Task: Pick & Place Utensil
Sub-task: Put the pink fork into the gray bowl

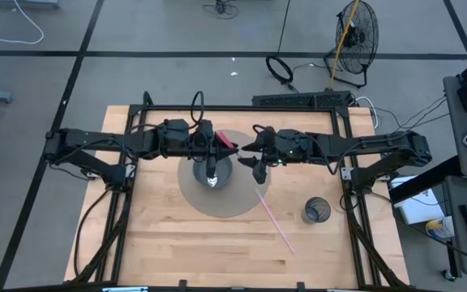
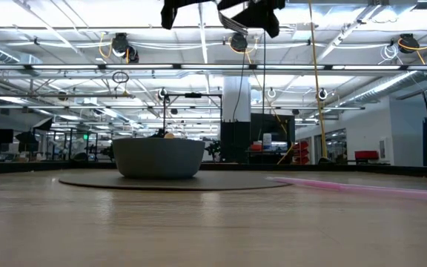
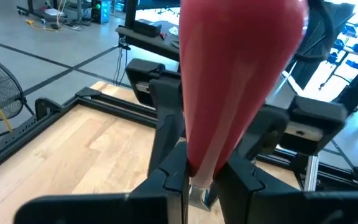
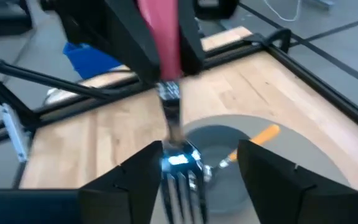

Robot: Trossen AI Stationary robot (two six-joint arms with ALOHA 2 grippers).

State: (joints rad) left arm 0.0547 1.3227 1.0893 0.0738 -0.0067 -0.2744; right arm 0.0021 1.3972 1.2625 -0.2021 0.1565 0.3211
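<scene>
A fork with a pink-red handle [image 3: 229, 74] and metal tines [image 4: 179, 177] is held by my left gripper [image 1: 210, 154] above the grey bowl [image 1: 217, 172]. The fork slants down, and its tines [image 1: 212, 180] hang over the mat, right of the bowl. The bowl stands on a round grey mat [image 1: 233, 203]. An orange-handled utensil [image 4: 261, 134] lies in the bowl. My right gripper [image 1: 255, 166] is open and hovers just right of the bowl, high above the table. In its wrist view its fingers [image 4: 135, 180] frame the tines without touching them. My left gripper [image 3: 199, 177] pinches the fork between its two fingers at the narrow end of the pink-red handle [image 3: 201, 163], where the metal neck begins. The fingers [image 3: 173, 168] lie across the handle. The fork is lifted clear and slants with its tines lowest, above the mat.
A long thin pink utensil [image 1: 276, 221] lies on the wood right of the mat, also seen low on the table [image 2: 362, 187]. A dark mesh cup [image 1: 316, 211] stands near the table's right edge. Bare wood runs along the near edge.
</scene>
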